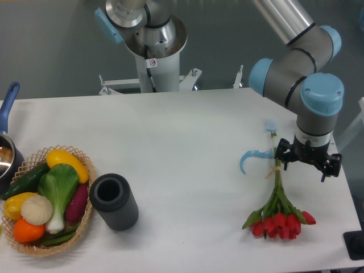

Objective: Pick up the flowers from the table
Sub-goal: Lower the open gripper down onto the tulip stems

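One bunch of red tulips [278, 215], one curled light-blue ribbon [251, 157], one dark grey cylinder [114, 201], one wicker basket [86, 211] holding about seven vegetables, one blue-handled saucepan [7, 149], one white table [170, 142].

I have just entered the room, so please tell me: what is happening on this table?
A robot arm has its gripper low over the right side of the white table, beside the stems of a bunch of red flowers. The flowers lie flat, buds toward the front edge. The jaws do not hold the stems. A vegetable basket and a dark cylinder sit at the left.
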Robot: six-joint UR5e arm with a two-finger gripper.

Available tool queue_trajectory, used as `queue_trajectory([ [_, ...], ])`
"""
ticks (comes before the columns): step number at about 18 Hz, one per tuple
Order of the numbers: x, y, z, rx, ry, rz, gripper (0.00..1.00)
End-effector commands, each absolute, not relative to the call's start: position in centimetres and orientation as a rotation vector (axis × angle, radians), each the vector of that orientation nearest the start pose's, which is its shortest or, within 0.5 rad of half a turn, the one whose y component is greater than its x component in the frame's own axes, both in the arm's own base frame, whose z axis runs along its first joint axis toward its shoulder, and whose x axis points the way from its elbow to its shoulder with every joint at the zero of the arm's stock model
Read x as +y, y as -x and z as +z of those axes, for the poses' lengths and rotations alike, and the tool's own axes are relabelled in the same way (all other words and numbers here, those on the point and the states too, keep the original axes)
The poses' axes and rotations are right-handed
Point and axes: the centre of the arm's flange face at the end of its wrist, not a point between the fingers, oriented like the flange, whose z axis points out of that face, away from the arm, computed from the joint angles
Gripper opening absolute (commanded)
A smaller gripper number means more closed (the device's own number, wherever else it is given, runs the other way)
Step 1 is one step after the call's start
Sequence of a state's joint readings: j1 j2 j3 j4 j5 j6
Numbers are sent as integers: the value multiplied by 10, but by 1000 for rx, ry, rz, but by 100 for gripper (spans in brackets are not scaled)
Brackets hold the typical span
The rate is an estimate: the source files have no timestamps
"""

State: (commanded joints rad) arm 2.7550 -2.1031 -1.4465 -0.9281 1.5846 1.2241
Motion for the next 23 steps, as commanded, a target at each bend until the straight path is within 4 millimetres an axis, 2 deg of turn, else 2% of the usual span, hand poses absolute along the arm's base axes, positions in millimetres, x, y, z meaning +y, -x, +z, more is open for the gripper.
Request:
queue_trajectory([
  [8,387,591,293,54,3052,326,100],
  [13,383,572,255,13,2972,415,100],
  [16,377,568,247,-9,2985,390,100],
  [19,375,560,222,1,3015,329,100],
  [23,373,559,213,-13,3024,309,100],
])
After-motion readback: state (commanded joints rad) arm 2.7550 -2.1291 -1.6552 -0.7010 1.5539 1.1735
